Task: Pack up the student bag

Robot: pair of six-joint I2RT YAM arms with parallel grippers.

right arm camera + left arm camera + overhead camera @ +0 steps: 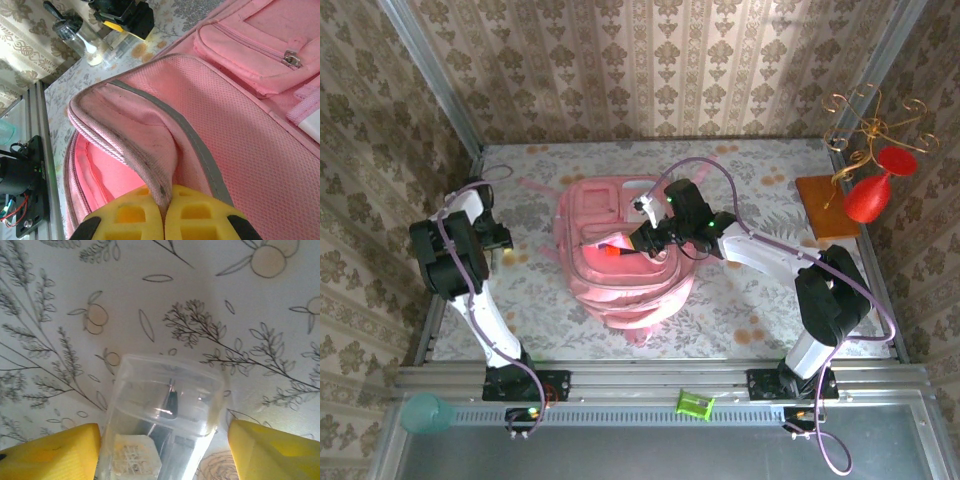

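Note:
The student bag (620,275) lies in the middle of the table, pink, with its front pocket held open. My right gripper (642,238) is shut on the grey-trimmed rim of the bag's opening flap (150,145) and holds it up; the pink lining (107,180) shows beneath, and the yellow fingers (200,215) pinch the fabric between them. My left gripper (506,240) is at the table's left, left of the bag. Its yellow fingers (55,452) stand open around a clear plastic container (165,405). The left finger is against it, the right one apart. The same container (82,40) appears far off in the right wrist view.
A wooden board (825,205) with a gold wire stand and a red goblet (868,195) sits at the right edge. A green item (694,403) lies on the front rail and a teal cup (425,412) at the front left. Wallpapered walls enclose the table.

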